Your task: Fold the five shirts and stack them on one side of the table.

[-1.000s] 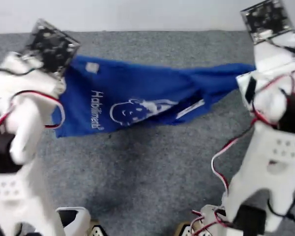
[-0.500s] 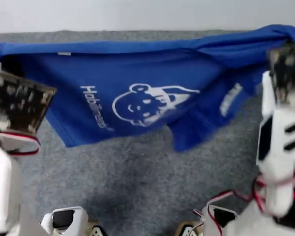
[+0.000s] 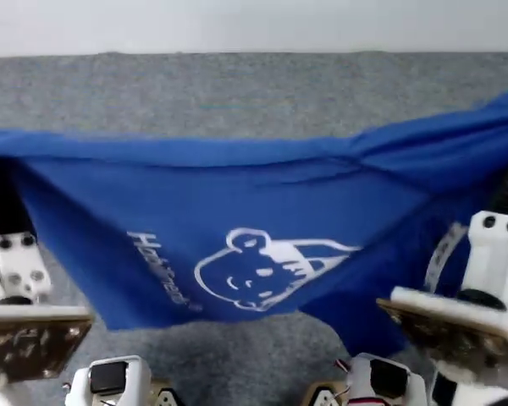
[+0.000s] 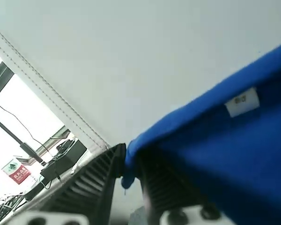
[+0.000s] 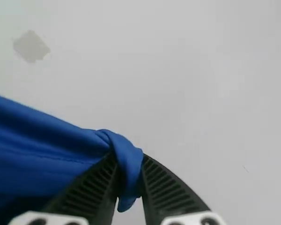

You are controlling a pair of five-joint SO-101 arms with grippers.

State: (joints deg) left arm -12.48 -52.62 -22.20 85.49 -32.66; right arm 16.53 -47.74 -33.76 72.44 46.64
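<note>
- High view: blue shirt (image 3: 237,203) hangs spread between both arms above the grey surface (image 3: 237,93), print facing the camera, lower hem by the arm bases.
- Left wrist view: left gripper (image 4: 129,161) fingers pinch one top corner. Right wrist view: right gripper (image 5: 129,166) fingers pinch a bunched corner.
- Likely step is laying it flat: hold the top edge taut and level and lower both ends together, hem first. The right side is creased and needs tension.
- Room: bare surface beyond the shirt up to the wall (image 3: 237,25). The shirt's right end reaches the frame edge, so the side margin is unclear.
</note>
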